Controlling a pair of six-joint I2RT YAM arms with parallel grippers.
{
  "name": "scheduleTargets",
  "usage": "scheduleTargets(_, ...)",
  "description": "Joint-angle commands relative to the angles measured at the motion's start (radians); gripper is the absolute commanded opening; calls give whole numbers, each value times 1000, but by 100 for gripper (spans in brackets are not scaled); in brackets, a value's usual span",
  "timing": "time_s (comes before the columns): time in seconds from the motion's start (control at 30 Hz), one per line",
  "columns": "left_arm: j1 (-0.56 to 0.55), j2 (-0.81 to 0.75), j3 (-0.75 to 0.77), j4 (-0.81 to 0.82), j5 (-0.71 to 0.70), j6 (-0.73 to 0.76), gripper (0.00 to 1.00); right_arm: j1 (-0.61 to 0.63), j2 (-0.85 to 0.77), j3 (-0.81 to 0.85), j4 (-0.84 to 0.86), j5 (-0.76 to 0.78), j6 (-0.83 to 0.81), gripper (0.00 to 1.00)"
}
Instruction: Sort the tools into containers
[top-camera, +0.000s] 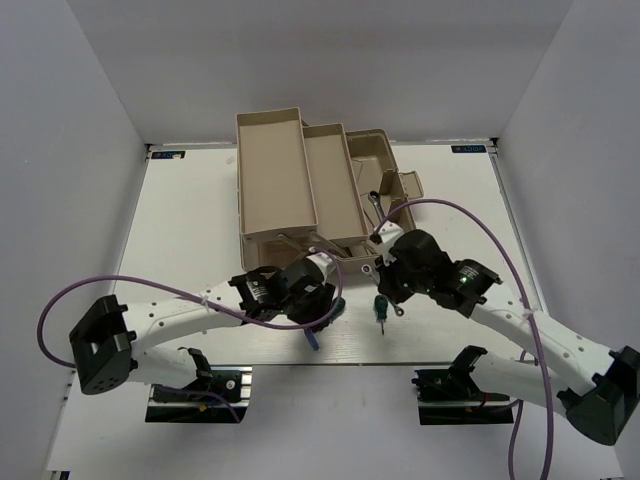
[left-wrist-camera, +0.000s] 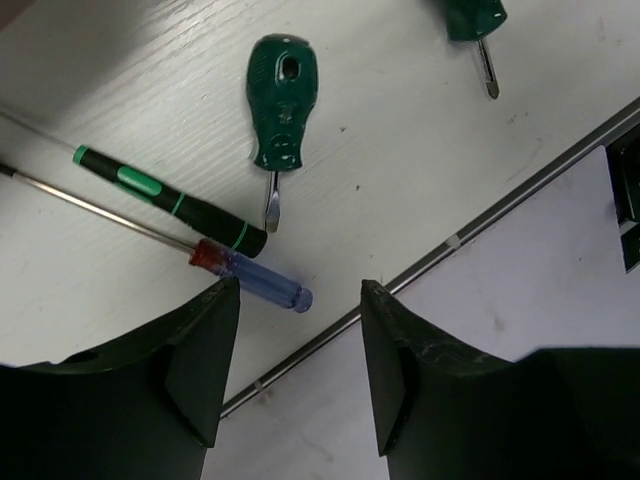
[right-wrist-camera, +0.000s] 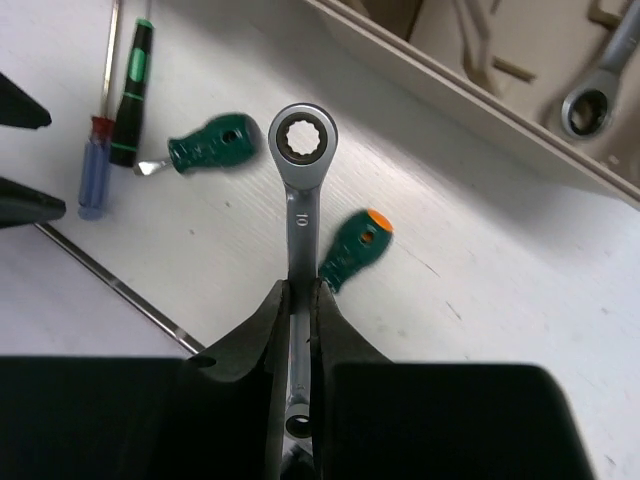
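Observation:
My right gripper (right-wrist-camera: 298, 290) is shut on the shank of a small silver wrench (right-wrist-camera: 300, 190) and holds it above the table, ring end forward. Below it lie two stubby green screwdrivers (right-wrist-camera: 212, 143) (right-wrist-camera: 355, 248). My left gripper (left-wrist-camera: 298, 290) is open and empty, just above the table's front edge. Ahead of it lie a blue-handled precision screwdriver (left-wrist-camera: 255, 278), a black-and-green precision screwdriver (left-wrist-camera: 170, 200) and a stubby green screwdriver (left-wrist-camera: 283, 100). A longer silver wrench (right-wrist-camera: 590, 95) lies in the toolbox base (top-camera: 385, 150). Beige trays (top-camera: 270, 170) (top-camera: 335, 180) stand behind both grippers.
A metal strip (left-wrist-camera: 450, 245) marks the table's front edge, with a lower white surface beyond it. The toolbox wall (right-wrist-camera: 470, 110) runs close ahead of my right gripper. Purple cables (top-camera: 480, 225) arch over both arms. White walls enclose the table.

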Motion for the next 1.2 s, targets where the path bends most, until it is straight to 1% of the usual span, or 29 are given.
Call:
scheduleTargets(0.0,-10,15,43,59,16,82,62,-16,-48,60,-85,46,-39,0)
scheduleTargets(0.13,-19,26,25,114,-4,129,62,-36,-77,86,-130,104,-41,0)
scheduleTargets(0.27,-19,81,34,145,-13,178,62,-67,-80,121,-150,161,-56,0)
scheduleTargets(0.3,-19,105,50,145,-14,178,62,-79,-83,129,-142,198,-68,0)
scheduleTargets(0.43,-19,159,72,181,-14,212,63,-123,-46,170,-81,255,-113,0)
scheduleTargets(0.57,-19,211,84,195,-4,235,64,-197,74,207,-38,242,-121,0)
scheduleTargets(0.6,-19,222,100,195,-4,244,65,-206,92,216,6,235,-121,0)
scheduleTargets(0.7,-19,253,126,195,-29,254,65,-254,196,270,57,184,-119,0)
scheduleTargets(0.73,-10,262,139,195,-29,266,65,-281,246,285,61,136,-122,0)
scheduleTargets(0.77,-10,271,140,185,-38,266,65,-289,306,345,62,126,-119,0)
scheduleTargets(0.83,-10,303,161,172,-50,275,65,-320,392,388,61,74,-102,0)
scheduleTargets(0.87,-10,315,161,163,-66,275,65,-330,417,455,58,43,-102,0)
scheduleTargets(0.9,-10,326,170,163,-76,275,65,-338,488,475,54,28,-99,0)
scheduleTargets(0.93,-10,345,170,163,-76,275,65,-361,513,494,48,-24,-87,22)
scheduleTargets(0.97,-10,355,170,163,-76,275,65,-367,567,558,38,-72,-87,36)
scheduleTargets(1.0,-10,365,170,163,-89,275,65,-373,579,578,32,-78,-81,46)
scheduleTargets(1.03,-10,383,170,154,-89,275,65,-390,590,606,27,-124,-66,57)
scheduleTargets(1.13,-10,401,181,142,-122,254,65,-420,609,643,27,-155,-42,64)
scheduleTargets(1.17,-10,417,181,142,-122,254,65,-424,604,641,28,-187,-33,64)
